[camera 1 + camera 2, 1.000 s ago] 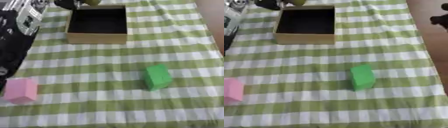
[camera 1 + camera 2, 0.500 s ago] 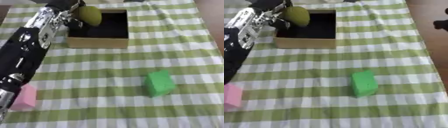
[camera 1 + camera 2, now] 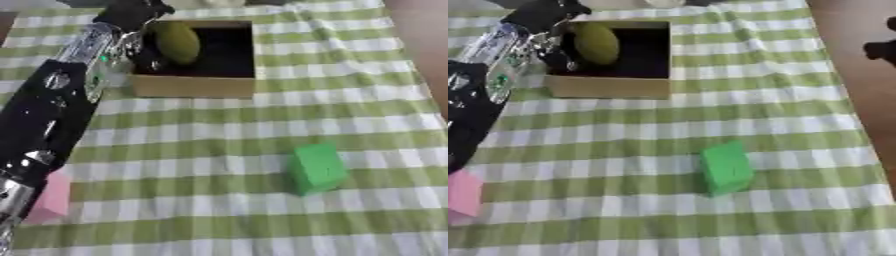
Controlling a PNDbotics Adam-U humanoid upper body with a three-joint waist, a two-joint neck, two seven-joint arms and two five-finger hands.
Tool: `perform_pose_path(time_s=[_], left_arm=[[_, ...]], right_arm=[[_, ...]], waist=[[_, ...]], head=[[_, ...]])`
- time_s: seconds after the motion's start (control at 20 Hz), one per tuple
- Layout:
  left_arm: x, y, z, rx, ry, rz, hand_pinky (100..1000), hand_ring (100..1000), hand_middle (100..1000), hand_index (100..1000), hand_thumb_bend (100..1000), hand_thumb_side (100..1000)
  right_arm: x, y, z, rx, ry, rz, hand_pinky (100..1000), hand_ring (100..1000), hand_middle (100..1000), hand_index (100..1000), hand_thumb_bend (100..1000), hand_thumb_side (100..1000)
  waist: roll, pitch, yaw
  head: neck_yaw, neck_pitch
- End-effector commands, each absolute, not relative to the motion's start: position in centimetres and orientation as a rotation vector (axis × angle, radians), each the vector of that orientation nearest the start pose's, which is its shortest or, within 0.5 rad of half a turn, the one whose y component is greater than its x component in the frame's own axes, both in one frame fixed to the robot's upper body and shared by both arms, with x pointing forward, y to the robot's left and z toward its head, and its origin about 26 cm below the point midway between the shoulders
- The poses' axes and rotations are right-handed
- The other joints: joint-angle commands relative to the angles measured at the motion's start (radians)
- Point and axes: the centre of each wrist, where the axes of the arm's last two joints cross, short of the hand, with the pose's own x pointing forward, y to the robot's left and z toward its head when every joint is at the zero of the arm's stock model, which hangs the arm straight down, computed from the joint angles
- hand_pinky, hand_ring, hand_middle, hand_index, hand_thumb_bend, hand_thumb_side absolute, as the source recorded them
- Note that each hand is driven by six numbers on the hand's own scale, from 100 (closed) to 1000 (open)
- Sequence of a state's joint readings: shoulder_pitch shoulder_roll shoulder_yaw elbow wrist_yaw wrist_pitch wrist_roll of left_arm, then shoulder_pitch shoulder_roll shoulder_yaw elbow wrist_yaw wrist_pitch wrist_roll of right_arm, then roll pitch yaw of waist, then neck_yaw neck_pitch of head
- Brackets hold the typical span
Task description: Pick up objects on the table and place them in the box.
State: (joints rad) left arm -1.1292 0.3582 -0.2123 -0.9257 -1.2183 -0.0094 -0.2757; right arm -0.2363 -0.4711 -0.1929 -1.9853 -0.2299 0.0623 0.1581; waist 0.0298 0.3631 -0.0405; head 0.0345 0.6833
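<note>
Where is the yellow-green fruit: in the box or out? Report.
In the box, set down: the yellow-green fruit shows against its dark interior, with the left hand beside it.

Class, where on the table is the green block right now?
The green block sits on the checked cloth, right of centre in the left eye view, nearer the camera than the box and well right of the pink block.

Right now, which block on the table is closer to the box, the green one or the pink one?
The green block, standing right of centre on the cloth, looks closer to the box. The pink block sits lower, at the left edge.
</note>
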Motion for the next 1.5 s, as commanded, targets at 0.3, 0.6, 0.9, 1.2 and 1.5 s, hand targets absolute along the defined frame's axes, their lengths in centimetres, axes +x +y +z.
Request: perform_pose_path(time_s=[0.3,0.6,0.9,1.2,1.5], left_arm=[[48.5,20.0,29.2,1.344,-1.453,-1.464,941,948,900,973,645,312],[46.2,19.9,32.6,1.285,-1.650,-1.395,890,900,860,942,348,218],[41.0,21.3,37.0,1.160,-1.891,-1.356,864,875,843,926,219,199],[35.1,25.2,37.4,1.064,-1.900,-1.436,875,886,859,934,280,209],[31.1,28.4,34.4,0.981,-1.716,-1.600,895,908,873,943,376,357]], right_arm=[[28.4,-33.6,22.2,-0.142,-2.163,0.398,999,826,589,849,100,579],[28.3,-33.8,21.9,-0.151,-2.155,0.384,998,826,589,849,100,577],[28.1,-34.2,21.7,-0.172,-2.145,0.370,997,826,590,848,100,579],[28.0,-34.6,21.8,-0.195,-2.157,0.355,995,826,591,848,100,571],[28.0,-34.7,22.1,-0.189,-2.204,0.324,993,828,594,849,100,568]], waist=[[-0.013,-0.029,0.006],[-0.017,-0.048,0.018],[-0.017,-0.072,0.046],[-0.019,-0.083,0.064],[-0.032,-0.088,0.067]], head=[[-0.009,0.010],[-0.019,0.042],[-0.048,0.084],[-0.071,0.087],[-0.073,0.087]])
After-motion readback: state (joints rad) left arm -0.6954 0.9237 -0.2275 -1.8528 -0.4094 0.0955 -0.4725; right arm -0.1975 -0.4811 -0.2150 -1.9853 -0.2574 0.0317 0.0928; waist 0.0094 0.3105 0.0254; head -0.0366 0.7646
